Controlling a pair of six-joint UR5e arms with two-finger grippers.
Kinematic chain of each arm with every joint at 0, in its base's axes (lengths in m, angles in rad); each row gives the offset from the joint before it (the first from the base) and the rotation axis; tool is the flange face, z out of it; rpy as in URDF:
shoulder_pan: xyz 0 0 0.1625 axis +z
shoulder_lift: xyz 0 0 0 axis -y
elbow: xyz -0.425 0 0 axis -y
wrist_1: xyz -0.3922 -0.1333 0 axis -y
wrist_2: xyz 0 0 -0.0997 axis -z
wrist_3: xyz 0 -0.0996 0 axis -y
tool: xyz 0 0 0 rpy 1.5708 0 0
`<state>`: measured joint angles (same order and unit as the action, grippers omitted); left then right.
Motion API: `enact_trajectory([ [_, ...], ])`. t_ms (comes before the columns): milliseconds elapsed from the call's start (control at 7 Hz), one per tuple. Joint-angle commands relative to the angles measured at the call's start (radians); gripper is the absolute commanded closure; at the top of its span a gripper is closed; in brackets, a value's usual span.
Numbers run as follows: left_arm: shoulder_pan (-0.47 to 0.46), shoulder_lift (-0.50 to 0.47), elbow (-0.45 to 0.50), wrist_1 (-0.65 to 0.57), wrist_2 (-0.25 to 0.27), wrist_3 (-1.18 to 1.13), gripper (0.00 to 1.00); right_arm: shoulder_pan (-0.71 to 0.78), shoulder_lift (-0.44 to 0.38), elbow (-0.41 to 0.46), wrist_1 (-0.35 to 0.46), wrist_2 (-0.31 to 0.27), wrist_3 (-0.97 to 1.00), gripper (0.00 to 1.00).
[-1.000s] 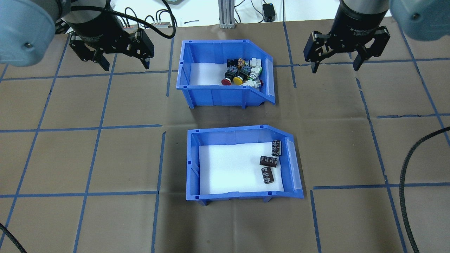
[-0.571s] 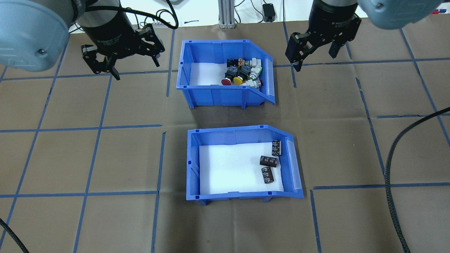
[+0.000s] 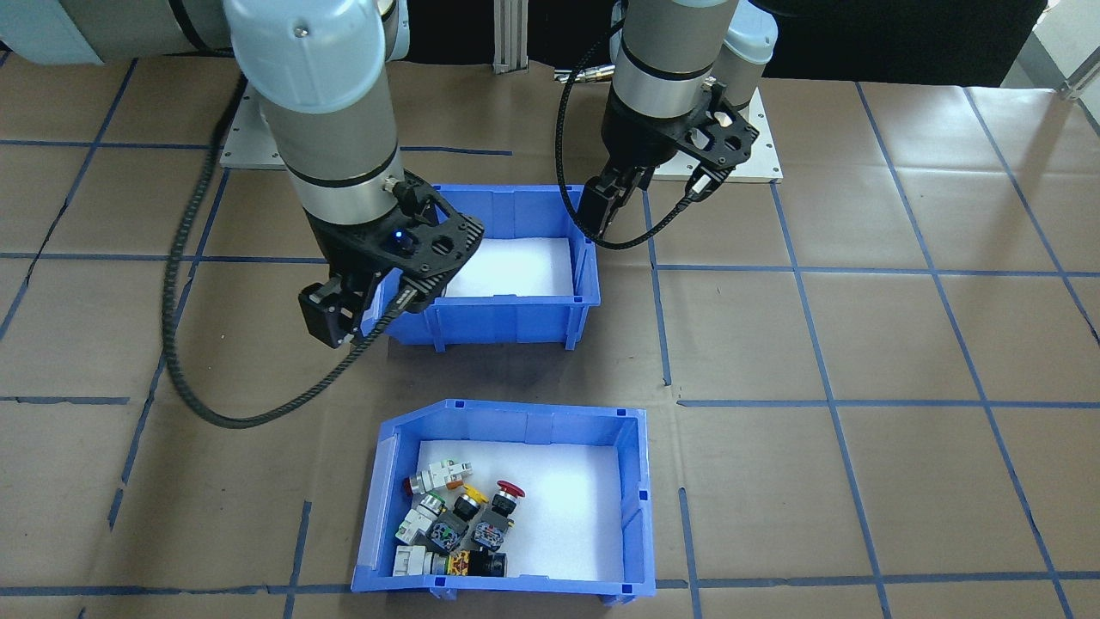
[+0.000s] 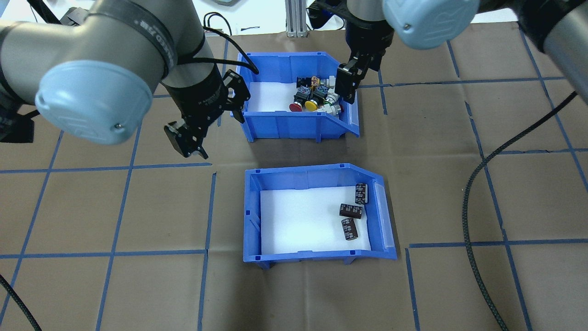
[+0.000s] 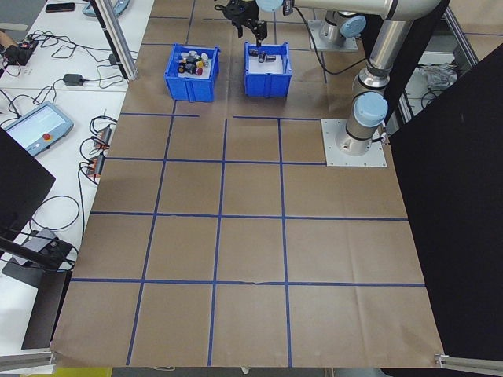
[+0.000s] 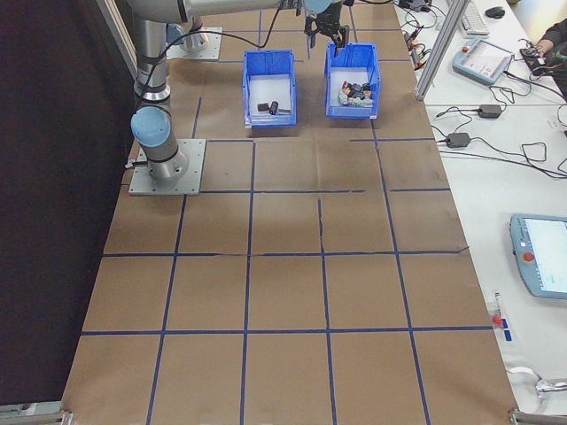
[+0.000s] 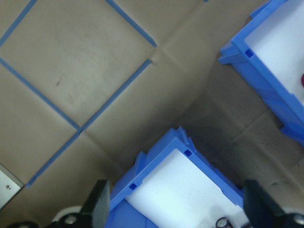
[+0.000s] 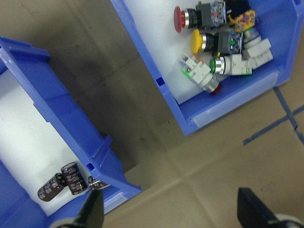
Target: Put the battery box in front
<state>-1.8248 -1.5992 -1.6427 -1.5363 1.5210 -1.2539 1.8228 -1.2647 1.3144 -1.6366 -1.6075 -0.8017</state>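
1. Below and between the two pincers sits the battery box (image 4: 317,214), on the table (image 4: 92,211), on the robot's side of the switch bin (image 4: 294,94); a bare strip of table separates the two bins.
2. Left pincer (image 4: 209,124): jaws spread wide, nothing held, hovering off the box's left-far corner; its wrist view shows that corner between the fingers.
3. Right pincer (image 3: 348,314): open & empty too, over the gap beside the box's sloped-front end. Only one finger shows in the overhead view; the wrist view has both tips far apart.
4. Handling, as I judge it: rigid moulded plastic w/ thin upright walls, light, carrying only three cylinders (image 4: 351,211). Smooth walls likely slippery, so pinch over a rim, one pincer per short end, & keep it level since the loose cylinders would roll.
5. Best hold prob. the left end wall and the right-hand rim by the clear label strip (image 4: 383,216); the sloped front gives less wall there.
6. Hard to see: the front view has the right arm covering the cylinders & that end of the box. Side views too small for jaw detail. Liner hides the box floor.
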Motion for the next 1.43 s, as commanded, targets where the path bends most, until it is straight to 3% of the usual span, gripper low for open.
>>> enact_trajectory([
  [0, -0.118, 0.013, -0.083, 0.010, -0.030, -0.285, 0.00, 0.026, 0.047, -0.012, -0.077, -0.003, -0.137, 0.00],
  [286, -0.181, 0.010, -0.161, 0.085, -0.039, -0.487, 0.00, 0.029, 0.094, -0.049, -0.077, -0.002, -0.268, 0.00],
  [714, -0.228, -0.007, -0.340, 0.411, -0.065, -0.688, 0.00, 0.119, 0.204, -0.127, -0.115, 0.000, -0.301, 0.00],
  [857, -0.231, 0.007, -0.406, 0.471, -0.131, -0.737, 0.00, 0.165, 0.247, -0.133, -0.121, -0.012, -0.301, 0.00],
  [1000, -0.238, 0.007, -0.425, 0.502, -0.163, -0.828, 0.00, 0.188, 0.281, -0.132, -0.124, -0.012, -0.300, 0.00],
  [1286, -0.281, 0.005, -0.431, 0.505, -0.162, -0.866, 0.00, 0.194, 0.332, -0.120, -0.230, -0.011, -0.303, 0.00],
])
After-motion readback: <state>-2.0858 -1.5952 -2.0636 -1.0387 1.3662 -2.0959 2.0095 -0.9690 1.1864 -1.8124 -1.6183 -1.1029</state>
